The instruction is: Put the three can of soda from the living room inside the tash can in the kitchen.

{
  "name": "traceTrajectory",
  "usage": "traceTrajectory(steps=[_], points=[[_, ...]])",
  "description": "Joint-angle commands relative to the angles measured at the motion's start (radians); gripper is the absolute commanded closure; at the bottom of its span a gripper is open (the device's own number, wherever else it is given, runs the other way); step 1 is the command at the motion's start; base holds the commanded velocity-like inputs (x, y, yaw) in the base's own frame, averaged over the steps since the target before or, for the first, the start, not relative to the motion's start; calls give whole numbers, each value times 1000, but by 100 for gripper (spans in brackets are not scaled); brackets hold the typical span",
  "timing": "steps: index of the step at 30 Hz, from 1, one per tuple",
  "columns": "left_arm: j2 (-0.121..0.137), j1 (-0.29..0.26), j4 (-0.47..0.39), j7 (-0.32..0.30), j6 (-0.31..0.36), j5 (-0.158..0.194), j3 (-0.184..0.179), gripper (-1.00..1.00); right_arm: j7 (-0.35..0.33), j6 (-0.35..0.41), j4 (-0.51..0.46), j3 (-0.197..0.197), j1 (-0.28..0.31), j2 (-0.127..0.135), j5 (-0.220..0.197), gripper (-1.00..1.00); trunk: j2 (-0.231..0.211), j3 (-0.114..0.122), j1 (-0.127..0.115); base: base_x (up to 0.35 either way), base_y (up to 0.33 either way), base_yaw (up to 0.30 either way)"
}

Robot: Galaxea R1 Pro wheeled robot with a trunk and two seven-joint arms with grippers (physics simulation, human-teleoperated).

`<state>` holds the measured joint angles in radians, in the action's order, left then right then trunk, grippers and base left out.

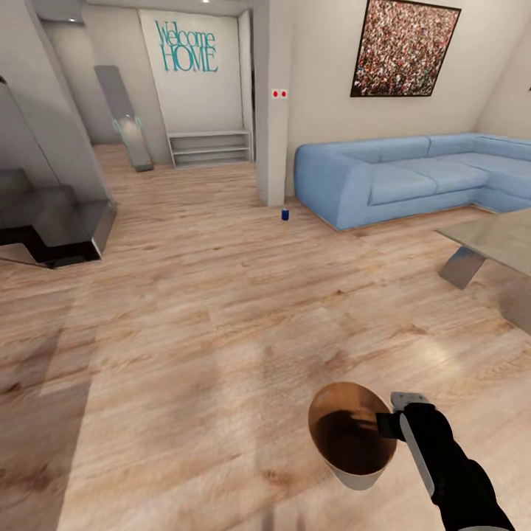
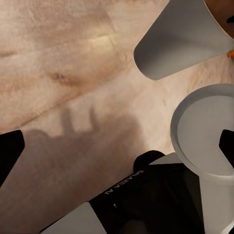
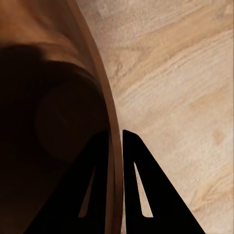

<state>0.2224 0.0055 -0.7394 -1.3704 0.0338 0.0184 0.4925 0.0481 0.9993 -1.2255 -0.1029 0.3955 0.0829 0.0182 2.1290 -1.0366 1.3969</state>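
While claw-held [image 1: 385,425], trash can [image 1: 346,435] upright.

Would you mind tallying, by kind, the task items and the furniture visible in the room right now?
Soda cans: 1, a dark blue can on the floor.
Trash cans: 1, the trash can, held at its rim by the right gripper.
Sofas: 1, the blue sofa.
Tables: 1, the grey table.
Total: 4

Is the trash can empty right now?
Apparently empty: the trash can, its rim pinched by the right gripper, shows only bare dark brown inside. The blue soda can stands on the floor.
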Motion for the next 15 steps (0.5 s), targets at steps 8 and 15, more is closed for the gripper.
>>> traceTrajectory(steps=[8,15], points=[[0,0,0,0,0,0,0,-100,-6,-1,0,0,0,0,-12,100,0,0,0,322,157,3],[0,0,0,0,0,0,0,-100,-6,-1,0,0,1,0,-12,100,0,0,0,323,157,0]])
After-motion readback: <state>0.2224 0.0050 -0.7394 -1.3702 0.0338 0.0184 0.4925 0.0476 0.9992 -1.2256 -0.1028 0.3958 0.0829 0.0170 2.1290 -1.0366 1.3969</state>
